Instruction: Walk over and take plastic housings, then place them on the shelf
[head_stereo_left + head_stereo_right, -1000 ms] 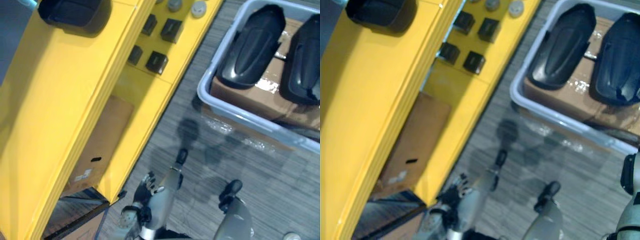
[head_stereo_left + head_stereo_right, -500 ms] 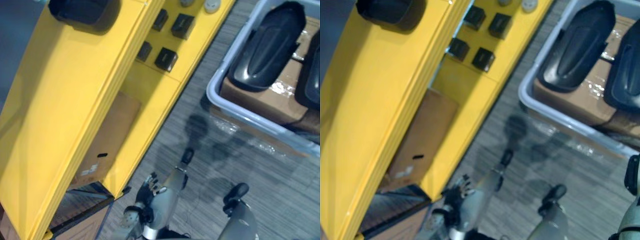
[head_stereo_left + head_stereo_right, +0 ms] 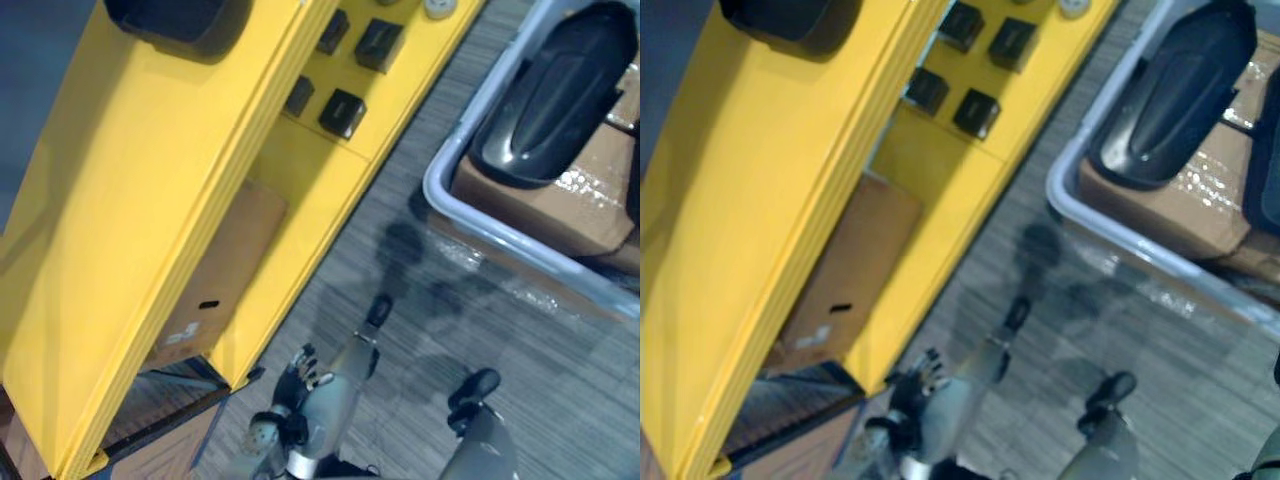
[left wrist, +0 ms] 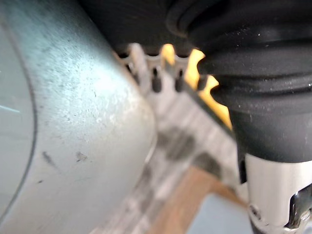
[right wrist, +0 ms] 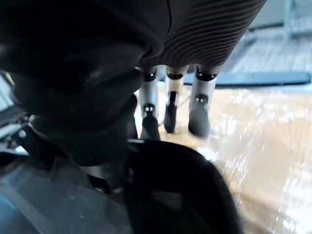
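Note:
Two black plastic housings lie on wrapped cardboard in a grey bin (image 3: 500,235) at the upper right. One housing (image 3: 560,95) shows in full, and the other (image 3: 1268,150) is cut by the edge. In the right wrist view my right hand (image 5: 170,97) hangs over a black housing (image 5: 165,195), its fingers bent down over the far rim, the thumb in view at the left. My left hand (image 3: 293,388) hangs low by the yellow shelf's corner with relaxed fingers and holds nothing. A further black housing (image 3: 170,20) rests on top of the shelf.
The tall yellow shelf (image 3: 130,220) runs along the left. Small black boxes (image 3: 342,112) sit on a lower level, and a brown carton (image 3: 215,275) lies beneath. Grey carpet (image 3: 450,330) lies between shelf and bin.
The whole picture has shifted, so the camera moved: shelf and bin now sit further right and higher. My left hand keeps its place and pose.

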`<state>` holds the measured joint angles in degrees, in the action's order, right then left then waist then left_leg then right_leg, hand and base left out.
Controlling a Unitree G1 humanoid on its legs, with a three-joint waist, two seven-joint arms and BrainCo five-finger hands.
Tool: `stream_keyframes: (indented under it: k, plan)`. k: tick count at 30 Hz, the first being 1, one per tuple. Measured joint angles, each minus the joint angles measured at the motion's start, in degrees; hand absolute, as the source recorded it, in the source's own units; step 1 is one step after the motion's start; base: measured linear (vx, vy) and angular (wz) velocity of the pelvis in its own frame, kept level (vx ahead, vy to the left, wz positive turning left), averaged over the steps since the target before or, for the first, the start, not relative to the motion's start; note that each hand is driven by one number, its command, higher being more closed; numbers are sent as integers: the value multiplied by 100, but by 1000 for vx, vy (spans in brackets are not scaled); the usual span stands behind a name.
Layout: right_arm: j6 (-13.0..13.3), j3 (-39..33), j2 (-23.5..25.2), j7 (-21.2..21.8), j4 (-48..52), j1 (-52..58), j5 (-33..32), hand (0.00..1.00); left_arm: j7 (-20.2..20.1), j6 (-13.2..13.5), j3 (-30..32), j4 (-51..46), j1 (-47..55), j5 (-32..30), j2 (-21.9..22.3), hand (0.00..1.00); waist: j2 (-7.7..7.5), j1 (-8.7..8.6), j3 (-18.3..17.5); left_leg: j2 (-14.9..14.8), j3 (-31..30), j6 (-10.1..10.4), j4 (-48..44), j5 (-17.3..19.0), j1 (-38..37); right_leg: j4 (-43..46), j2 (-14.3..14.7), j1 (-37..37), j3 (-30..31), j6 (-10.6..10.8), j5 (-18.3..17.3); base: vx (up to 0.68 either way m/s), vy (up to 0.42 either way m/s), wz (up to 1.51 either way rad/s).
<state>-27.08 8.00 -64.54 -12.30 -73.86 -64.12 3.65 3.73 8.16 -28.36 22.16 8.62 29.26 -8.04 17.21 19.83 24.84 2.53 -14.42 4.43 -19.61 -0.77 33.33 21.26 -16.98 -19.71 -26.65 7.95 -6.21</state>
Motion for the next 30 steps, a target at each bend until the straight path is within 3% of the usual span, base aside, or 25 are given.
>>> stream_keyframes:
  k: [5,11,15,19,24,30]
  plan:
    - [48,-3,174,-360,-105,1,83,100,1,-5,-9,-35,1,2,-10,0,-8,-15,6,-2,-5,0,-1,0,-93,7,4,94,-3,4,-4,0,0,0]
    - [465,-2,480,-1095,-85,30,173,100,0,-27,45,-95,64,29,-41,0,-114,-113,84,-53,66,-1,10,-1,-293,-52,46,313,12,-2,7,-2,1,-1]
    - [730,-6,715,-1534,29,125,175,100,49,-48,359,-272,227,245,-53,0,-373,-331,271,-146,100,1,146,-2,-629,-208,156,641,18,-24,32,-5,-32,-5]
    - [983,-240,991,-1916,461,465,169,100,242,-83,897,-762,455,244,-61,0,-802,-554,555,-282,121,58,359,-39,-999,-328,283,955,26,-68,39,-9,-73,-4]
    - [989,-627,1330,-2288,1158,998,162,100,504,-115,1631,-1598,645,231,-101,0,-1163,-681,587,-352,172,133,822,-195,-1525,-469,327,1314,26,-94,39,-8,-77,-1]
    - [980,-994,1852,-2583,2236,1696,182,100,534,-170,2095,-2636,906,101,-199,0,-1523,-800,511,-409,194,159,1437,-477,-1971,-612,359,1560,1,-123,54,-21,-70,1]
